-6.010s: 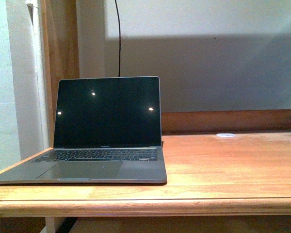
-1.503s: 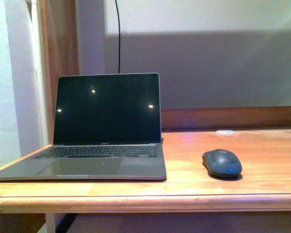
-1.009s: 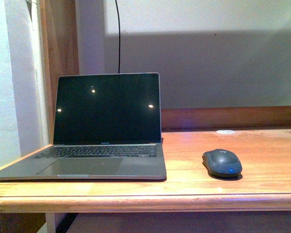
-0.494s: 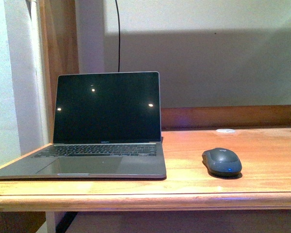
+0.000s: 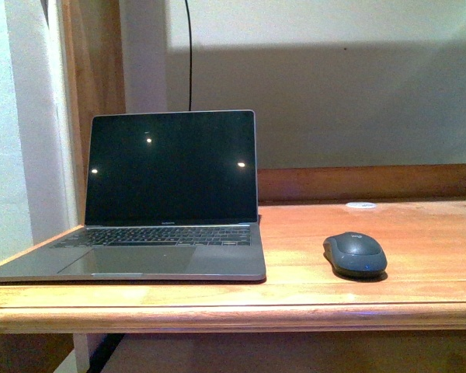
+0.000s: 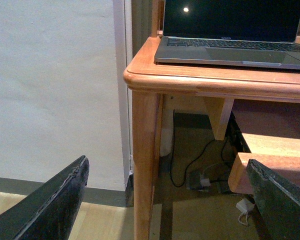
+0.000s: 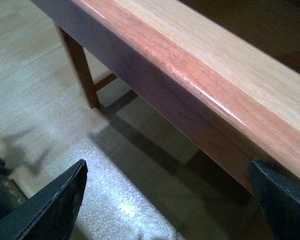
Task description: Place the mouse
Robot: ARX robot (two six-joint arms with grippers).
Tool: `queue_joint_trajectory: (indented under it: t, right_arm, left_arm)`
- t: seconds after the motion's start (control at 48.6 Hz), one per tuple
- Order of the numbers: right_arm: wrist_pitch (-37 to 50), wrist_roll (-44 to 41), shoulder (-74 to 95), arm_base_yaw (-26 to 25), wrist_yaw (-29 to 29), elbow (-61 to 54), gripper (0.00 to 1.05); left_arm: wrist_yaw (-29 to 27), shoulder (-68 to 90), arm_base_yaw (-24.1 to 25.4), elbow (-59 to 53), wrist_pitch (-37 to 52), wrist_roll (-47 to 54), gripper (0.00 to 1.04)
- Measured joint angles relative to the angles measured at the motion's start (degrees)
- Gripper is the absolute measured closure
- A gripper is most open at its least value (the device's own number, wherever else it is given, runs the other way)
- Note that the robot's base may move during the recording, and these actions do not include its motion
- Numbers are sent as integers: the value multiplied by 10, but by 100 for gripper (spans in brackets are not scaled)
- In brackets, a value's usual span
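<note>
Dark grey and round, the mouse (image 5: 355, 255) lies flat on the wooden counter (image 5: 311, 291), near the front edge and to the right of the open laptop (image 5: 159, 203), not touching it. Its long side runs from the back left toward the front right, with the wider end facing the camera. A small white disc (image 5: 360, 205) sits far behind it. The left hand (image 6: 155, 200) and right hand (image 7: 165, 200) are both spread wide, holding nothing, down below the counter edge.

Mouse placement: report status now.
Both grippers open, empty, below desk level. Mouse flat on desk, right of laptop, clear of it. Nothing in the way.
</note>
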Motion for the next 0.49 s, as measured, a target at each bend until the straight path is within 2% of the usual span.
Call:
queue_joint_trajectory:
  t: [0.185, 0.412, 0.494]
  right_arm:
    - [128, 95, 89, 79, 105, 19, 7]
    - [216, 182, 211, 147, 223, 90, 7]
    - [227, 214, 241, 165, 249, 110, 7]
  left_arm:
    - [0, 0, 0, 0, 0, 0, 8]
    - [0, 0, 0, 0, 0, 0, 8]
    - [0, 0, 0, 0, 0, 0, 8]
